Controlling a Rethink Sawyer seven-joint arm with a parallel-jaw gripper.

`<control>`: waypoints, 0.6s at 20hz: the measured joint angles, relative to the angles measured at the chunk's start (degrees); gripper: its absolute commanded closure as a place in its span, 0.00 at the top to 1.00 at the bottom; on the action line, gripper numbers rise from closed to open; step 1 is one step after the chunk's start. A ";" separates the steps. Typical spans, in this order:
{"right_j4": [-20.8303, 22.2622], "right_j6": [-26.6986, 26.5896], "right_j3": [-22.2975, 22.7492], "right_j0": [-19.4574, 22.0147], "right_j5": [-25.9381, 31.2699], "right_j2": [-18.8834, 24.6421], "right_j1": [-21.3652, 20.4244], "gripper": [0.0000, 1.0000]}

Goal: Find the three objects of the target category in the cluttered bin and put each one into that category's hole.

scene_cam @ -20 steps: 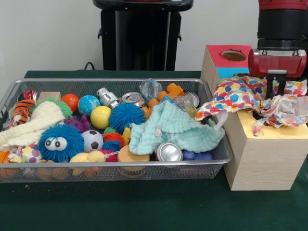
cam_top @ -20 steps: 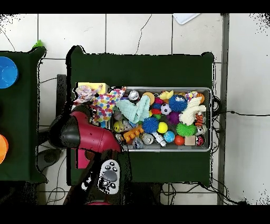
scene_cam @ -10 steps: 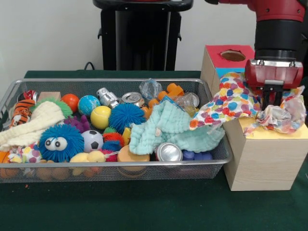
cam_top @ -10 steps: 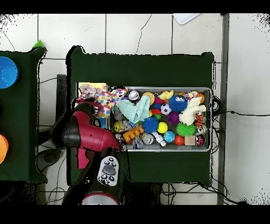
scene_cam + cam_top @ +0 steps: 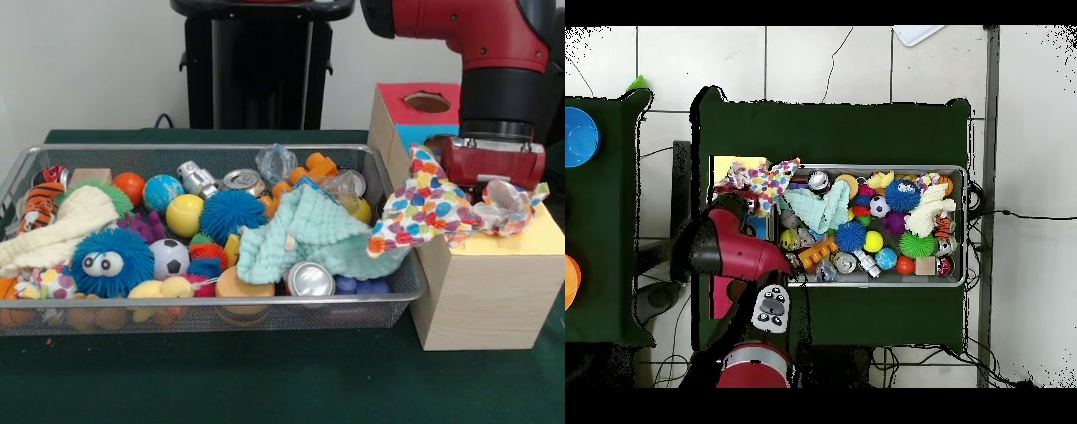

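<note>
1 gripper [image 5: 493,177] over 1 spotted cloth [image 5: 424,208] on 1 wooden box [image 5: 485,283].

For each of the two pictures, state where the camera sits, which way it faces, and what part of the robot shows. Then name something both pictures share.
Front view: sits low across the table, faces the wire bin and wooden box; shows the red arm coming down over the box, into the patterned cloth.
Overhead view: sits above, looks straight down at the green table; shows the arm reaching up from the bottom edge.
Shared: bin, patterned cloth, mint cloth.
</note>
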State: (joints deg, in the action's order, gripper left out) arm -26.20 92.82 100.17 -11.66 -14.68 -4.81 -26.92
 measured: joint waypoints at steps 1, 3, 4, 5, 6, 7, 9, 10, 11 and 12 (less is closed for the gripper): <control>-0.15 0.00 -0.61 -0.15 0.00 -0.17 0.57 0.00; -0.65 0.00 -1.54 -0.63 0.01 -0.72 1.24 0.00; -1.11 0.00 -2.11 -1.10 0.02 -1.27 1.62 0.00; -1.65 0.00 -2.69 -1.70 0.04 -1.89 2.02 0.00; -2.28 0.00 -3.18 -2.33 0.06 -2.54 2.40 0.00; -2.90 0.00 -3.59 -2.96 0.06 -3.19 2.76 0.00; -3.78 0.00 -4.13 -3.86 0.07 -4.10 3.24 0.00; -4.10 0.00 -4.45 -4.31 0.06 -4.59 3.51 0.00; -4.31 0.00 -4.98 -4.90 0.07 -5.27 3.91 0.00; -4.28 0.00 -5.20 -5.04 0.08 -5.48 4.05 0.00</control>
State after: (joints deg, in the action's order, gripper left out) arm -30.48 92.82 94.97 -16.71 -14.60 -10.29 -22.87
